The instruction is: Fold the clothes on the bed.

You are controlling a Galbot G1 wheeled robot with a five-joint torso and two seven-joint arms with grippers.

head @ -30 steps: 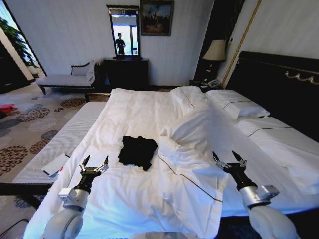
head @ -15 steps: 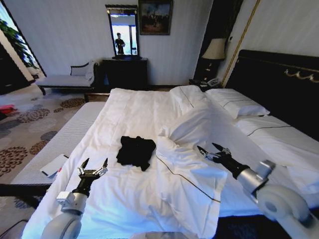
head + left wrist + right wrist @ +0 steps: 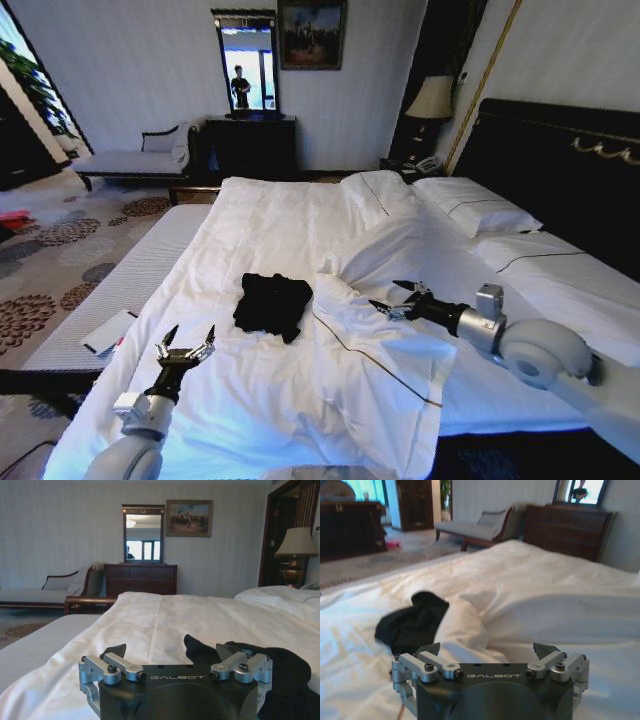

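At the left of the head view, the left gripper (image 3: 186, 340) is seen raised above the near left part of the white duvet (image 3: 270, 400), its two fingers spread wide apart with nothing held between them; in the left wrist view the same gripper (image 3: 176, 656) is shown with its fingertips apart and the black T-shirt (image 3: 280, 672) lying on the duvet just beyond it. The black T-shirt (image 3: 273, 304) is found crumpled in a small heap on the duvet, about midway across the bed (image 3: 560, 150), well apart from the left gripper and nearer the foot than the pillows (image 3: 470, 205). Just to its right, a raised fold of the duvet (image 3: 350, 300) is seen between the shirt and the right arm. The right gripper (image 3: 392, 298) is held over that fold, pointed towards the shirt, with its fingers parted and empty. In the right wrist view, the right gripper (image 3: 489, 650) is shown open over the white fold, with the T-shirt (image 3: 412, 622) lying beyond it, partly hidden by the bunched duvet (image 3: 465, 625).
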